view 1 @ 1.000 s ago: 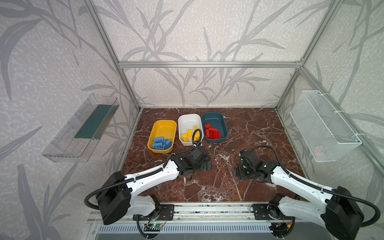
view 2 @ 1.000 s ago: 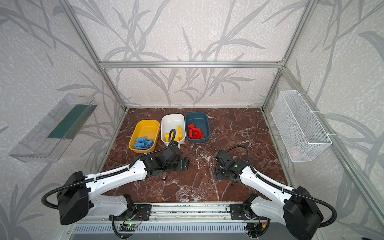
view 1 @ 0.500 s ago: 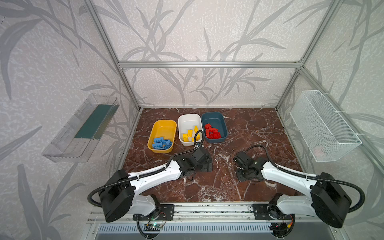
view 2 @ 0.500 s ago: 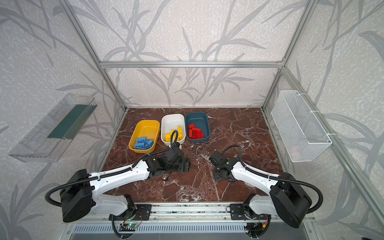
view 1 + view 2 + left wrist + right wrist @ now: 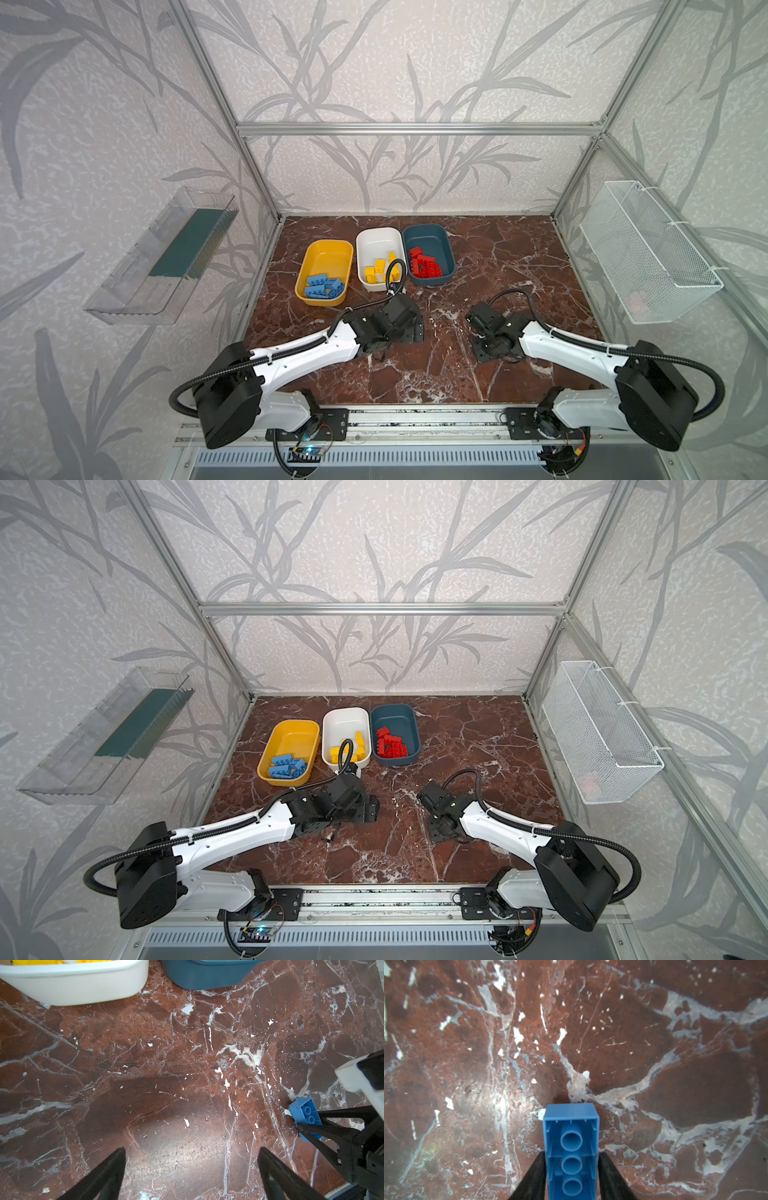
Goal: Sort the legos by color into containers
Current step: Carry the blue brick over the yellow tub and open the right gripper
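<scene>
On marble table (image 5: 654, 1022), right gripper (image 5: 572, 1154) pinches blue lego (image 5: 571, 1124) lengthwise, tip perhaps touching; left gripper (image 5: 192, 1149) splayed.

obstacles: yellow tub (image 5: 328, 253), white tub (image 5: 376, 241), teal tub (image 5: 428, 243) side by side, rear left. free: marble floor (image 5: 507, 257) to their right.

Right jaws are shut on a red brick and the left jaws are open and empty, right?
No. The brick that the right gripper has its jaws shut on is blue, not red, as the right wrist view shows. The left gripper does have open, empty jaws.
</scene>
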### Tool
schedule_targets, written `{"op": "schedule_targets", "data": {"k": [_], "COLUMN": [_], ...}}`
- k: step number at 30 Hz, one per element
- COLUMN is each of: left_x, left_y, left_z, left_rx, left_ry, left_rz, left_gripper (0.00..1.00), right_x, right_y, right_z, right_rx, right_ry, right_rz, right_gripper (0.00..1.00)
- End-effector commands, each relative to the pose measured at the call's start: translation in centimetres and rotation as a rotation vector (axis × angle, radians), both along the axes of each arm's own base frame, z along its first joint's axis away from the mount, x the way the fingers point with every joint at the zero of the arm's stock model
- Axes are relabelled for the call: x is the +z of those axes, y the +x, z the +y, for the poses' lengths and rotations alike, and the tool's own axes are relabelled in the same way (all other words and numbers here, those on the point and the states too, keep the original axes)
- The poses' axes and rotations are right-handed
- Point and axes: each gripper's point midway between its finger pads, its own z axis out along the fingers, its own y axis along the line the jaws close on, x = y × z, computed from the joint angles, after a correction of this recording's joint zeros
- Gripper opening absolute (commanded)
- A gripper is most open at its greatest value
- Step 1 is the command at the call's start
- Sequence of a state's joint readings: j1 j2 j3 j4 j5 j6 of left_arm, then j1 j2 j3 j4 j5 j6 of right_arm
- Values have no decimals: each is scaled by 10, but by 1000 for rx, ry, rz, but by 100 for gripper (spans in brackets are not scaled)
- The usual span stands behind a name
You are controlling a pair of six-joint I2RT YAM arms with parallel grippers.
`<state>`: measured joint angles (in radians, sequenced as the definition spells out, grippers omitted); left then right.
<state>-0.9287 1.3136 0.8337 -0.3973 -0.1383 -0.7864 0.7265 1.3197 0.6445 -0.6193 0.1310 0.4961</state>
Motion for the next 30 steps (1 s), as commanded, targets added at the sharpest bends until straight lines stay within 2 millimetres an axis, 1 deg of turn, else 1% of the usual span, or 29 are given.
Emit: {"op": "schedule_targets", "data": {"k": [1,5,7,11,14,16,19,26,30], "left_x": [8,12,18,35,51,65,89,148,177], "left_y": [1,1,1,1,2,4,5,1,-6], "left_z": [6,7,8,17,29,39,59,105,137], "left_rx": [25,25,25,38,49,75,113,179,220], "left_ry": [11,10,6,12,30,48,81,83,118], "left_rz": [-22,-26,-35,-74,-123,-158,-223,-429,-526], "left_gripper": [98,98,98,98,98,99,98,98,98], "right_x": [7,6,7,11,17,25,43,101,128], "right_y": [5,5,5,7,10,12,18,40,53], "right_z": [2,0,0,1,10,21,40,98,133], "right_rx": [7,-11,-13,-12,2,22,60,184,253], "right_ry": [-19,-48,-47,-47,-11,31,93,235,312], "right_rz": [-3,23,18,15,17,17,-12,-112,-159], "right_gripper": [42,35,33,30,30,30,30,30,29]}}
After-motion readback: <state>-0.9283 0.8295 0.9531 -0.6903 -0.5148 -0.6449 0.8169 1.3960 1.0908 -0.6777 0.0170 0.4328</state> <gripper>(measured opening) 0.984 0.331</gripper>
